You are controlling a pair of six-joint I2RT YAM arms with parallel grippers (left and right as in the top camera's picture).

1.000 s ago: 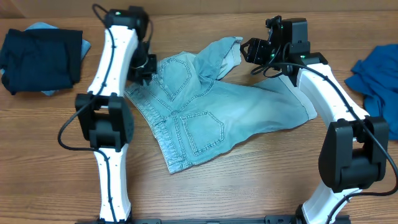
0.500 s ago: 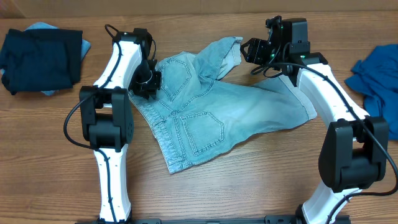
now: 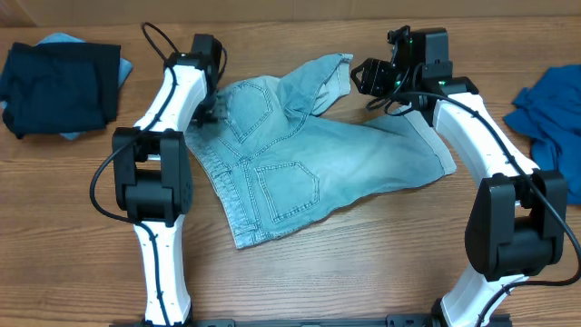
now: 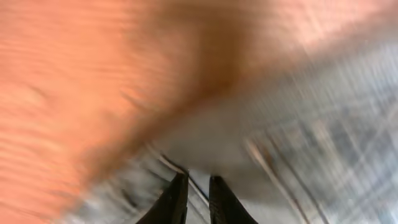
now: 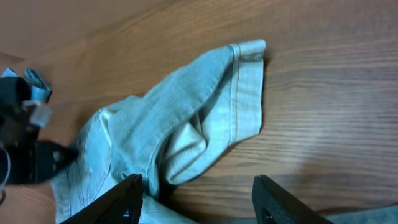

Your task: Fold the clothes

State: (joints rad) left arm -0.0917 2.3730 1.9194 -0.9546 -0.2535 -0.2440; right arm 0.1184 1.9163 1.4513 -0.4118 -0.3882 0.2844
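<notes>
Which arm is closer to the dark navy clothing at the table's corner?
Left. The left gripper is at the shorts edge nearest the navy clothing; the right gripper is across the shorts, much farther away.

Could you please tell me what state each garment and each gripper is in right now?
denim shorts: unfolded, back pockets up, one leg flopped over.
dark navy garment: folded, lying far left.
royal-blue garment: crumpled, far right, partly out of frame.
left gripper: nearly closed at the shorts' left edge, apparently pinching cloth; view blurred.
right gripper: open, holding nothing, above the flopped leg.
</notes>
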